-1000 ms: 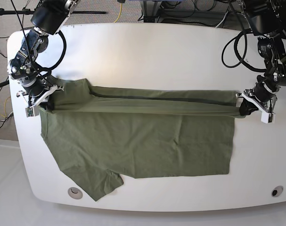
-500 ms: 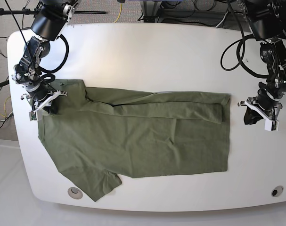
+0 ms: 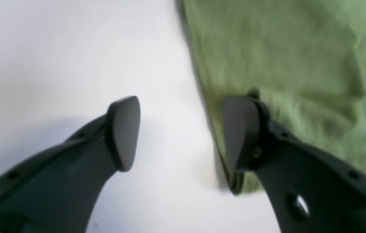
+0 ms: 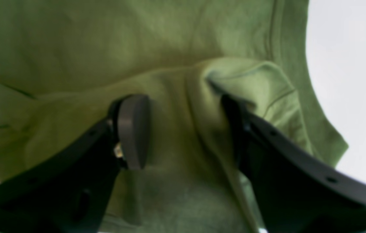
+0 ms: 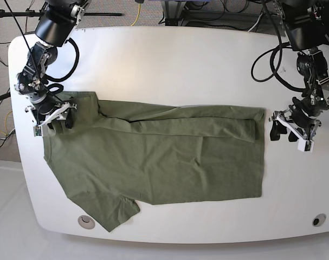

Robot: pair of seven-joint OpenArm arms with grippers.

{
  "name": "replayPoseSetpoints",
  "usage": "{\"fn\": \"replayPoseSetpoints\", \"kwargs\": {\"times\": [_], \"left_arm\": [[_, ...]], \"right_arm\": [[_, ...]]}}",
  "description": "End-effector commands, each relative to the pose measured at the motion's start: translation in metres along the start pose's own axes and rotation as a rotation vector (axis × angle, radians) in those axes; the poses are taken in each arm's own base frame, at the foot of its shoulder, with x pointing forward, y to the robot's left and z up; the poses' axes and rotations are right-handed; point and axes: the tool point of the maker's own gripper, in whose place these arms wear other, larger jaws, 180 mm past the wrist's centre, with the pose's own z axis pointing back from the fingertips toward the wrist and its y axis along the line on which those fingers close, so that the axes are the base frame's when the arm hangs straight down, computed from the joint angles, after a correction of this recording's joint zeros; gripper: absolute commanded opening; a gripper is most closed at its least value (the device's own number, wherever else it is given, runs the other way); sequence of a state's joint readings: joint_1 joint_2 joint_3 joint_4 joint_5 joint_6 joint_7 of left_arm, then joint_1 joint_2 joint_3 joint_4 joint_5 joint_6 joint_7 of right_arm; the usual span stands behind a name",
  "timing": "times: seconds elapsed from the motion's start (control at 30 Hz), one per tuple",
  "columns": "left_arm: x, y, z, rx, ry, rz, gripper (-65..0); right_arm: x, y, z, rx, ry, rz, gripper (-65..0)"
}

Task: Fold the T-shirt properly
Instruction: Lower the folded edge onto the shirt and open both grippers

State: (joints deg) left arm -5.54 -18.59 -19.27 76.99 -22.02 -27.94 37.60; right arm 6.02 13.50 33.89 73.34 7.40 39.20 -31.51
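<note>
The T-shirt point(image 5: 153, 160) lies flat across the white counter point(image 5: 169, 59), its far edge folded over. The left claw point(image 5: 288, 132) hangs with jaws apart just beside the shirt's hem end, holding nothing. The right claw point(image 5: 51, 119) stands with jaws apart over the shirt's sleeve end, cloth bunched between its fingers point(image 4: 132, 129).

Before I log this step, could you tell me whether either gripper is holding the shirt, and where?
Neither holds it. The left gripper is open beside the T-shirt; the right gripper is open over the sleeve fabric, not pinching it.
</note>
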Motion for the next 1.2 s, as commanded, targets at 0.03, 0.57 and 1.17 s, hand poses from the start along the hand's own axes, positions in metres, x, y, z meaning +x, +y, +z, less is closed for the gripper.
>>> {"fn": "replayPoseSetpoints", "kwargs": {"times": [0.03, 0.57, 1.17], "left_arm": [[0.025, 0.003, 0.003, 0.002, -0.066, -0.024, -27.8], [0.030, -0.001, 0.005, -0.004, -0.096, -0.027, -35.0], [0.010, 0.009, -0.001, 0.014, -0.046, 0.019, -30.5]], "right_arm": [[0.026, -0.010, 0.006, -0.017, -0.073, 0.015, -29.3], [0.052, -0.020, 0.023, -0.064, -0.135, 0.041, -35.1], [0.018, -0.021, 0.025, -0.062, -0.056, 0.037, -37.0]]}}
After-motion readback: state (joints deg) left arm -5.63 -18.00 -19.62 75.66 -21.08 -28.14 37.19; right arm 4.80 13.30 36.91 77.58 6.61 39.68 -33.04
